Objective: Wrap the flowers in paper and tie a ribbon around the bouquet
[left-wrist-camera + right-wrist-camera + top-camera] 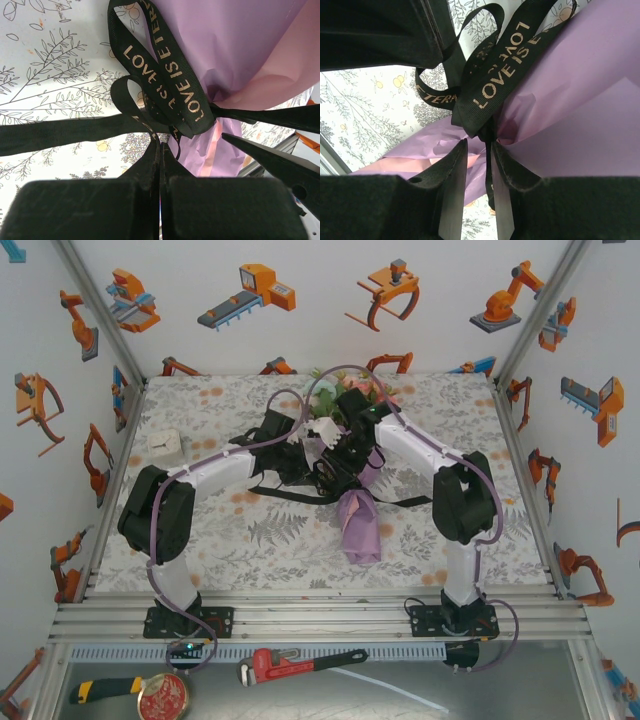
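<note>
Two grippers meet at one knot: the left gripper is pressed together on a strand of the ribbon (thin and slippery, we judge; best pinched near the knot), and the right gripper is narrowly spread. Beyond, one bouquet lies mid-worktop, its paper soft and crushable.

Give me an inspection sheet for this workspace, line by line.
Surface: floral-printed table cover, lying flat.
Job's things: bouquet lying in lilac paper; flowers at its far end; black ribbon knotted around it, tails spread on the cover.
Clutter: small white box at left.
Grippers: left gripper shut at the ribbon's bow; right gripper narrowly open at the knot.
Cables: purple-grey cables loop over both arms.
Surroundings: walls with orange robot pictures; pipe wrench and red tin in front of the table.
</note>
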`<state>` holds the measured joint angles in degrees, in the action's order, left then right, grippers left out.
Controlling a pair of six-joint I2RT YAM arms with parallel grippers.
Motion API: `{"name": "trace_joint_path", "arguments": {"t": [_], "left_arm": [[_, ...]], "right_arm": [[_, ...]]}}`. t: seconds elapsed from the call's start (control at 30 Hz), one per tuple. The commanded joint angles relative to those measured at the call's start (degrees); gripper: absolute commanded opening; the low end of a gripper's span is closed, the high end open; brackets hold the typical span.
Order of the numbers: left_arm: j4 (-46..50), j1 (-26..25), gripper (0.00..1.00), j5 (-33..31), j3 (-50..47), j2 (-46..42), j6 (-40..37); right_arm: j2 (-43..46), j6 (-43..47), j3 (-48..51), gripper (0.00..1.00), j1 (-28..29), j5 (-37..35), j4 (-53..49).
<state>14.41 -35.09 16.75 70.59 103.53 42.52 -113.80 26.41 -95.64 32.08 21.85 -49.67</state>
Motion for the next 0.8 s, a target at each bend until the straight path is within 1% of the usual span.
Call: {"name": "trace_joint_path", "arguments": {"t": [0.0, 0.2, 0.37, 0.77], "left_arm": [[0.2, 0.2, 0.00, 0.8, 1.4, 1.0, -0.2], [0.0, 0.1, 0.00, 0.9, 1.9, 1.7, 0.0], [-0.2, 0.1, 0.00, 1.0, 2.0, 1.9, 0.2], [-0.2, 0.1, 0.00, 0.9, 1.7, 1.8, 0.0]], "right_arm": [[0.3, -0.4, -1.8, 0.28, 0.0, -1.6, -0.9], [0.9, -0.3, -3.0, 0.30, 0.0, -4.0, -0.4], [-0.3, -0.4, -3.8, 0.30, -0.1, -3.8, 0.0], [-2.4, -0.4, -1.1, 0.29, -0.2, -3.0, -0.3]]}}
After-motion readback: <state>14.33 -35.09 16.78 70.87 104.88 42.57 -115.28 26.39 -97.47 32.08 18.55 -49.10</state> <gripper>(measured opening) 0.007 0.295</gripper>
